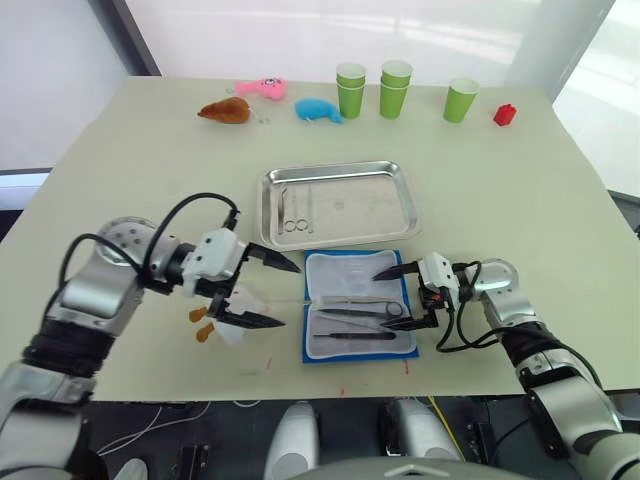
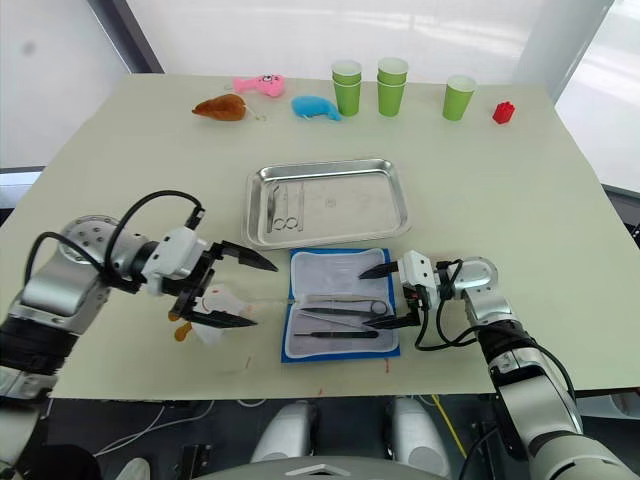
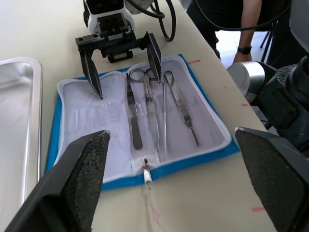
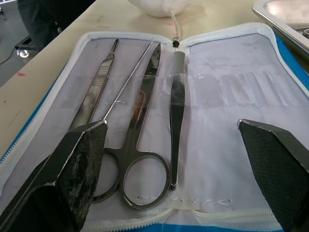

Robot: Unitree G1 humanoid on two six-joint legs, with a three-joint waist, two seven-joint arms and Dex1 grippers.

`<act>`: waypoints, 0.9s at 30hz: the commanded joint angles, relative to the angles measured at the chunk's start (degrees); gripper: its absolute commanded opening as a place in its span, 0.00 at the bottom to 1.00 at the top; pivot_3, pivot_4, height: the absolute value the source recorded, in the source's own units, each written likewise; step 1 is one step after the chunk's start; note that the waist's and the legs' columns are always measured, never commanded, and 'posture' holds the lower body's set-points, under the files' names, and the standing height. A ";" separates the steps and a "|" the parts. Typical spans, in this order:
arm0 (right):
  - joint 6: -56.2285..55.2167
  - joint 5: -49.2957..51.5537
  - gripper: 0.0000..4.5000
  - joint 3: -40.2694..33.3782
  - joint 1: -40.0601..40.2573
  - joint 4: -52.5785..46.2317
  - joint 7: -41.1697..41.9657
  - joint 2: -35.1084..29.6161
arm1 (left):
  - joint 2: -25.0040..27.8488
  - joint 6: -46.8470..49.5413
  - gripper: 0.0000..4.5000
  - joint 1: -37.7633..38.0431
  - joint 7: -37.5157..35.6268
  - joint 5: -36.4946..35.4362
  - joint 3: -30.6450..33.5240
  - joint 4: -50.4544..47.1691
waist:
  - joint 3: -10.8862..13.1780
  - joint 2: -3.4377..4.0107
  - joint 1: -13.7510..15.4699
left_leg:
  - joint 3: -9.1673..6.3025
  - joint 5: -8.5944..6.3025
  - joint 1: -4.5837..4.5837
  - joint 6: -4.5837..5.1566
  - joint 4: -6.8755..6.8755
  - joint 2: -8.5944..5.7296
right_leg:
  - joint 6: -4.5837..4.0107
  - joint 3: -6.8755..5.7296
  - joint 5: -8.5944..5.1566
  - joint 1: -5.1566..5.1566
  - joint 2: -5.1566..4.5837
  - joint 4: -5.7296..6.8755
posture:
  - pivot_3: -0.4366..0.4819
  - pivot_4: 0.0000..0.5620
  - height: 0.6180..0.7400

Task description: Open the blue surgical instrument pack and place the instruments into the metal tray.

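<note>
A pale cream bench (image 1: 520, 200) stands before bright windows. The left gripper (image 1: 268, 292) hovers just left of the open bright-blue fabric instrument pack (image 1: 358, 306), fingers spread wide. The right gripper (image 1: 398, 298) reaches over the pack's right edge, fingers spread apart. Thin silver instruments (image 4: 145, 121) lie in the lining; the shiny steel tray (image 1: 338, 203) sits just behind. Green paper cups (image 1: 396, 88) stand far back.

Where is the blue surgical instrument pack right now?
In the left eye view, the blue surgical instrument pack lies open near the table's front edge, just before the metal tray, between both grippers.
</note>
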 commanded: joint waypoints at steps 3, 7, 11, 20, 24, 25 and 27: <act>1.13 -3.97 1.00 3.18 3.95 4.36 -1.03 -0.64 | -6.02 -1.85 0.45 -3.32 2.26 7.45 -1.28 3.09 | -0.03 0.00 0.09 | 0.00 0.00 0.01 0.00 0.05 -0.01 | 0.00 0.00 0.01 0.02 0.00 0.02 | 0.48 0.27 1.00; 1.10 -3.98 1.00 3.23 3.88 4.35 -1.44 -0.68 | -10.06 -2.62 0.45 -4.71 3.14 11.17 -2.06 5.47 | -0.07 -0.06 0.09 | 0.01 -0.01 -0.01 0.02 0.19 -0.01 | 0.01 0.01 0.02 0.04 0.00 0.08 | 0.48 0.27 1.00; 0.95 -4.01 1.00 3.13 3.77 4.48 -1.89 -0.69 | -13.50 -3.70 0.45 -5.29 5.01 15.45 -3.48 7.67 | -0.09 -0.04 0.13 | -0.02 -0.01 0.00 0.02 0.28 -0.01 | 0.00 -0.01 0.02 0.05 0.00 0.18 | 0.48 0.27 1.00; 0.68 -4.03 1.00 3.22 3.87 4.47 -2.73 -0.67 | -17.63 -3.31 0.45 -3.83 7.94 20.99 -5.51 10.21 | -0.06 0.06 0.09 | -0.01 -0.01 0.04 0.02 0.54 -0.01 | 0.00 0.03 0.02 0.05 0.00 0.55 | 0.48 0.27 1.00; 0.65 -4.10 1.00 3.28 3.92 4.40 -2.85 -0.71 | -18.30 -5.86 0.45 -3.69 8.72 22.89 -5.95 13.48 | -0.09 0.08 0.11 | -0.02 -0.01 0.05 0.03 0.58 -0.02 | 0.00 0.02 0.01 0.05 0.00 0.63 | 0.48 0.27 1.00; 0.61 -4.10 1.00 3.27 3.84 4.51 -2.85 -0.74 | -18.43 -6.19 0.45 -3.64 8.66 23.03 -6.03 14.10 | -0.11 0.11 0.12 | -0.02 -0.01 0.06 0.03 0.59 -0.02 | 0.00 0.02 0.02 0.05 0.00 0.64 | 0.48 0.27 1.00; 0.55 -4.09 1.00 3.28 3.75 4.64 -2.90 -0.75 | -18.48 -7.03 0.45 -3.44 8.73 23.49 -6.18 15.38 | -0.14 0.14 0.11 | 0.01 -0.01 0.08 0.03 0.63 -0.04 | 0.00 0.05 0.02 0.05 -0.01 0.71 | 0.48 0.27 1.00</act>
